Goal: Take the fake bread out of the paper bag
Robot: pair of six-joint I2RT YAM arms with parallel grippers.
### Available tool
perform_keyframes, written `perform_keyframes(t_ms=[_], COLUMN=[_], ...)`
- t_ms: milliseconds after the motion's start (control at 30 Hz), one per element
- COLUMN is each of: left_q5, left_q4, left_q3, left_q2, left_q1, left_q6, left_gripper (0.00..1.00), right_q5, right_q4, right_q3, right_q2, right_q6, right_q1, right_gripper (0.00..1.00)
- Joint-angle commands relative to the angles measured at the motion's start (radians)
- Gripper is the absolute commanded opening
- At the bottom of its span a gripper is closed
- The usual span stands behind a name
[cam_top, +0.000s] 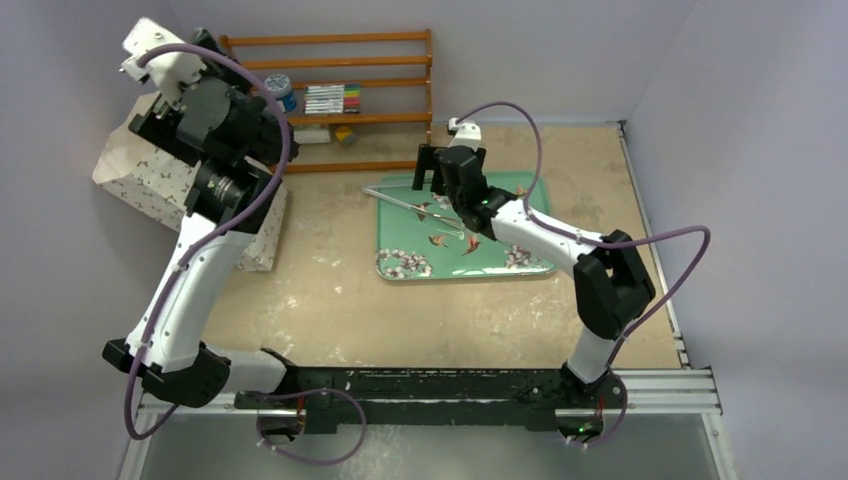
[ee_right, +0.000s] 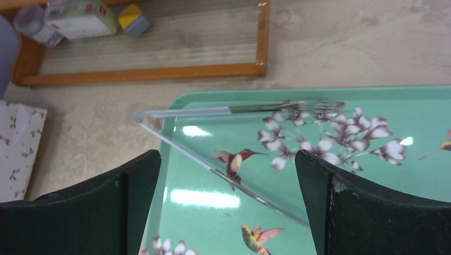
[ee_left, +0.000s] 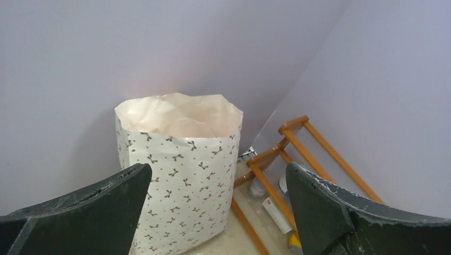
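Observation:
The paper bag (ee_left: 181,175), white with small dark motifs, stands upright near the far left corner with its top open and its pale inside showing. In the top view the left arm hides most of the paper bag (cam_top: 135,175). The fake bread is hidden: none shows over the rim. My left gripper (ee_left: 218,212) is open and empty, held in the air short of the bag and facing its side. My right gripper (ee_right: 227,207) is open and empty above the left part of the green tray (ee_right: 420,175). A strip of the bag (ee_right: 16,149) shows at that view's left edge.
Metal tongs (ee_right: 234,110) lie spread on the green floral tray (cam_top: 395,245) at mid-table. A low wooden rack (cam_top: 330,90) with markers, a small box and a jar stands against the back wall, just right of the bag. Walls close in left and behind.

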Motion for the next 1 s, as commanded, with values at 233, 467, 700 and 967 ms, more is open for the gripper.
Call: perform_keyframes(t_ms=[233,467,700,967], left_q5=[-0.333,-0.240,0.534,0.711], left_q4=[0.422,0.210,-0.218,-0.389], left_q3=[-0.217,-0.216,0.027,0.084], left_q2=[-0.132,-0.111,0.013,0.103], left_q1=[0.108,0.169,0.302,0.503], left_q6=[0.124,-0.128,-0.478,-0.798], left_gripper=[1.00,0.94,0.90,0.92], right_q5=[0.002,0.061,0.141,0.165], right_q4=[0.047,0.023,-0.040,-0.063], right_q3=[0.013,-0.019,0.043,0.087], right_q2=[-0.036,-0.068,-0.027,-0.002], right_q6=[-0.073,-0.065,-0.051,-0.081], right_q1=[0.111,0.185,0.242,0.245], right_gripper=[1.00,1.00,1.00,1.00])
